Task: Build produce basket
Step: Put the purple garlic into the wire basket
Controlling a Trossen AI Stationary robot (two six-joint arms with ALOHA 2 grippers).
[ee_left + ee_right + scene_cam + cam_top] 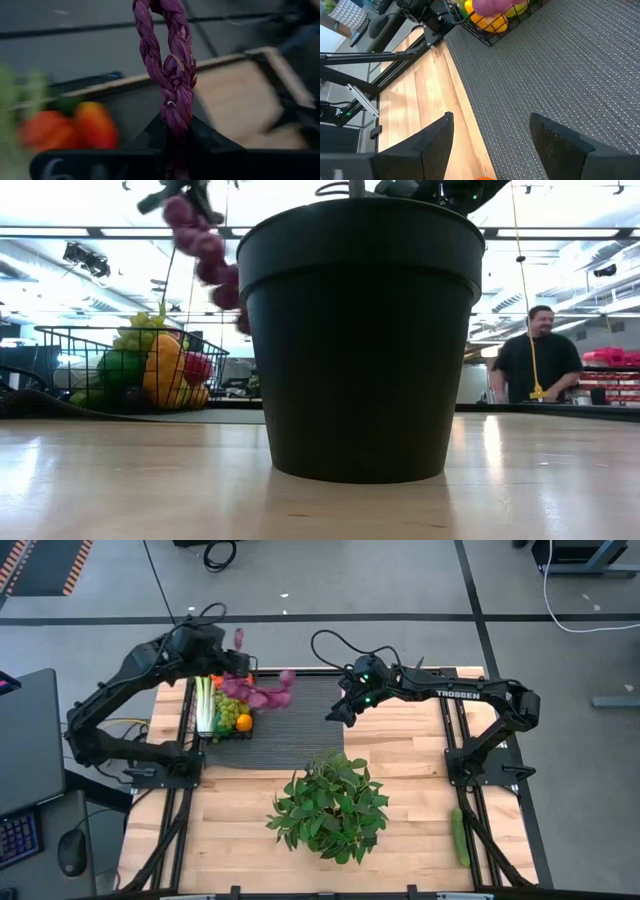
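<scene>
- Your left tool (232, 662) is clamped on the braided end of the purple bulb string (262, 690); the string hangs over the basket's far corner and trails out across the mat (310, 725), so it is not yet inside.
- The basket (215, 732) sits at the mat's left edge and is already well filled: celery (204, 705), grapes (228, 710), an orange (244, 722), and in the low view a yellow pepper (163, 370) and something red (197, 367).
- The potted plant (330, 805) stands mid-worktop, near the front, apart from the basket; leave it out.
- Your right tool (338, 712) hovers over the mat's right part, jaws apart and holding nothing.
- A cucumber (459, 836) lies alone at the worktop's right front edge, well apart from the basket.
- By my judgement you are late in the task: lower the string in and let go, then fetch the cucumber.
</scene>
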